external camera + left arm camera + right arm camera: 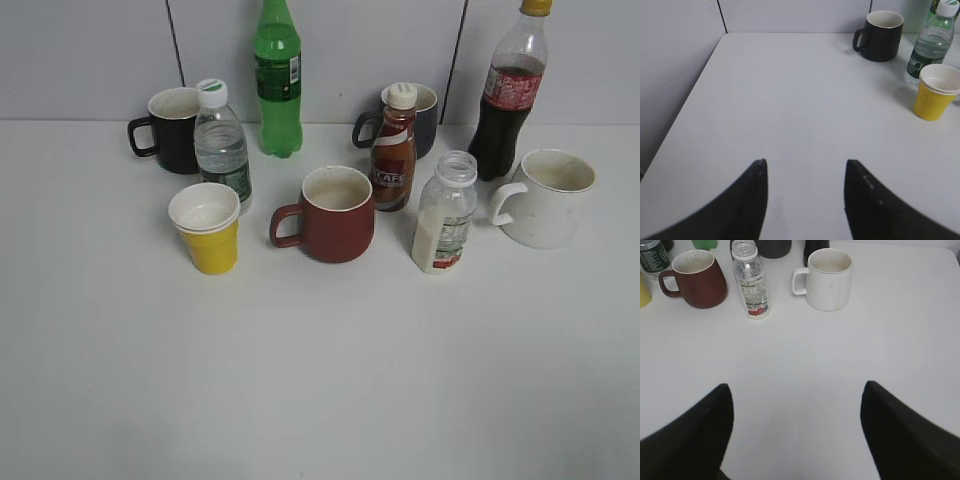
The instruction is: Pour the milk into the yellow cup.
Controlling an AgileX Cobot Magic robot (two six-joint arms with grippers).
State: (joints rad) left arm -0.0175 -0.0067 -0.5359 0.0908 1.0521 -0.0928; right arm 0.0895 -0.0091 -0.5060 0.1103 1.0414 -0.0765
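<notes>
The milk bottle (443, 217) is small, clear and uncapped, with white liquid low inside; it stands right of centre and shows in the right wrist view (752, 282). The yellow cup (207, 228) stands upright at the left, its inside white; it shows in the left wrist view (935, 92). My left gripper (805, 167) is open and empty over bare table, well left of the cup. My right gripper (797, 390) is open and empty, well in front of the bottle. Neither gripper shows in the exterior view.
A dark red mug (333, 214) stands between cup and milk. A water bottle (222, 143), black mug (171, 129), green bottle (278, 78), brown coffee bottle (393, 150), dark mug (420, 118), cola bottle (512, 92) and white mug (547, 197) stand behind.
</notes>
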